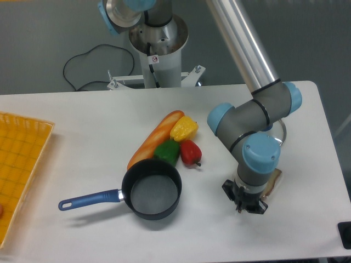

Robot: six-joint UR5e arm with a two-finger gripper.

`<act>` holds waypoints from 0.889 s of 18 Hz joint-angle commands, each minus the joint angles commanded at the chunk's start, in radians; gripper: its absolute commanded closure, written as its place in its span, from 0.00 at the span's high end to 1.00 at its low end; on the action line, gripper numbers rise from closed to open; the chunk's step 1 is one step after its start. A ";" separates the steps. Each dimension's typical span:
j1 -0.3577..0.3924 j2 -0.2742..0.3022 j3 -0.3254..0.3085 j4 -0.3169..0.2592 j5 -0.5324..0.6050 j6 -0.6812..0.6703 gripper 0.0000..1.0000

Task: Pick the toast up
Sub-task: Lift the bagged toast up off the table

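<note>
Only a light-brown corner of the toast (273,184) shows, lying on the white table at the right just behind my wrist. The rest of it is hidden under the arm. My gripper (245,200) points straight down over the table right beside the toast's near-left edge. Its black fingers are seen from above, and the gap between them is hidden, so though the gripper is set nearly shut, I cannot tell if it is touching the toast.
A long orange-brown baguette (155,139), a yellow pepper (184,128), a green pepper (167,152) and a red pepper (190,153) cluster at the table's middle. A black pan (152,190) with a blue handle (90,200) sits in front of them. An orange tray (19,164) is at the left edge.
</note>
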 joint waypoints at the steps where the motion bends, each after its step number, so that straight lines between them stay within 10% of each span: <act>1: 0.009 0.011 0.000 -0.020 0.020 0.002 0.04; 16: 0.015 0.061 0.069 -0.167 0.016 0.034 0.04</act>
